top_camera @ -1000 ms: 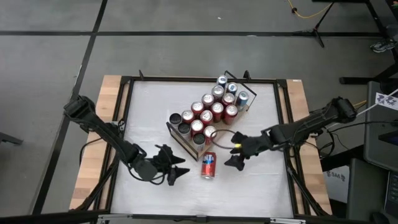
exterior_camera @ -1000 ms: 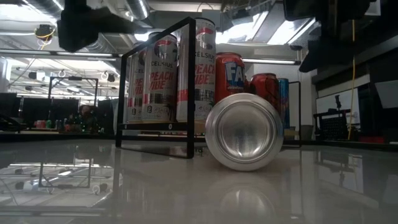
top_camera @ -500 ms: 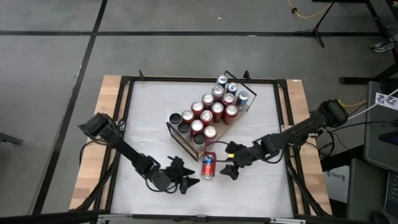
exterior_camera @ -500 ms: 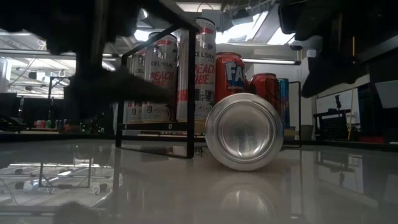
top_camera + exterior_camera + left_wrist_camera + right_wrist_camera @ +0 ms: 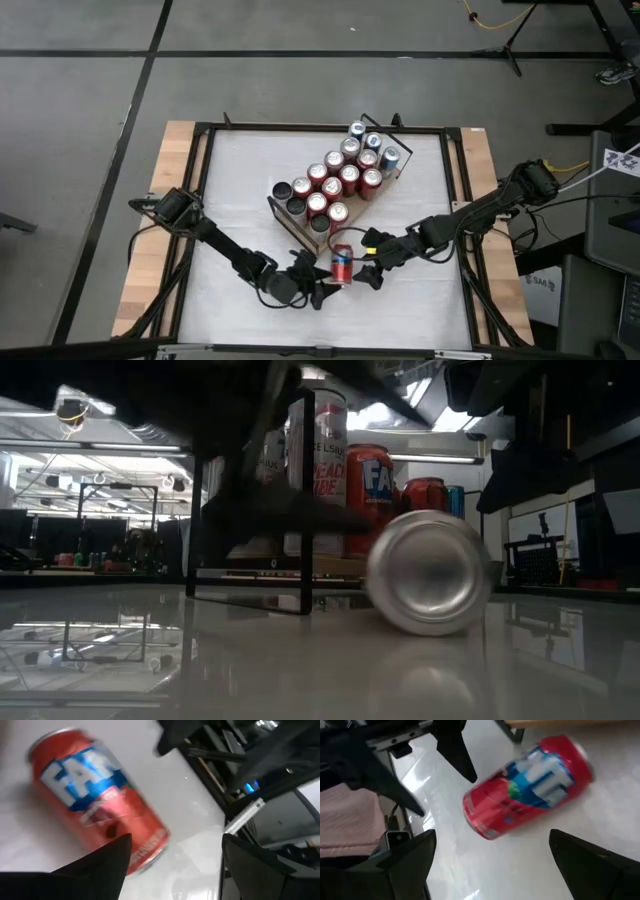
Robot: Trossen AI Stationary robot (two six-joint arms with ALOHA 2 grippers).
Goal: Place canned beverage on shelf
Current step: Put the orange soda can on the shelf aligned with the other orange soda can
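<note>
Currently your red can (image 5: 342, 266) lies sideways just in front of the shelf's front corner; round, slick, rolls easily—grip mid-body. Left gripper (image 5: 318, 291) and right gripper (image 5: 372, 270) jaws both apart.

Lying can (image 5: 342, 267) was red with blue-white lettering; shelf (image 5: 290, 228) light wood, black wire rails; counter (image 5: 240, 200) white, black-framed; tools black.
</note>
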